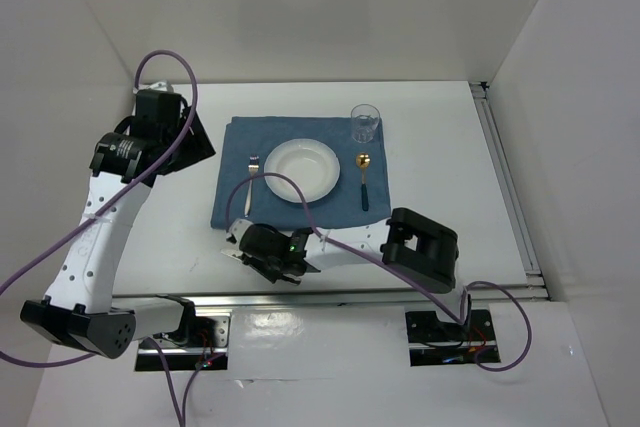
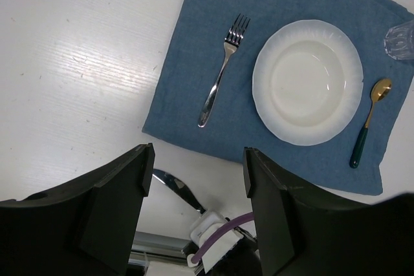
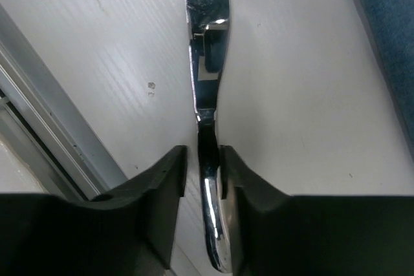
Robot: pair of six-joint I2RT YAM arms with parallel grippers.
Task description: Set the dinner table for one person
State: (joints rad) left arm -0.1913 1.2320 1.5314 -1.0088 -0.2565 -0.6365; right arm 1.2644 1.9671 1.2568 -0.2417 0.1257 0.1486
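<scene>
My right pincer [image 3: 204,159] is closing around a shiny silver metal knife [image 3: 207,63]. The two black fingers stand on both sides of a narrow part of it, not yet clamped on it, and the long rest of it points away from me, low over the large flat matte-white dinner table [image 1: 440,137]. Whether it touches the surface, I cannot tell. This table lies under everything and spreads out beneath both of my arms. It has a silver metal rail [image 1: 350,293] along its near edge, close to my right pincer. The knife is off the blue cloth placemat [image 1: 240,137], near its near edge on the left part. My left pincer [image 2: 197,156] is released, the fingers wide apart with nothing between them, and it hangs above the bare table to the left of the placemat. In the middle of the placemat sits a round white ceramic plate [image 1: 302,169]. A silver metal fork [image 1: 251,179] lies on the cloth just left of the plate, and a gold spoon with a dark green handle [image 1: 364,179] lies just right of it. A clear drinking glass [image 1: 365,124] stands upright at the far right corner of the placemat, beyond the spoon.
</scene>
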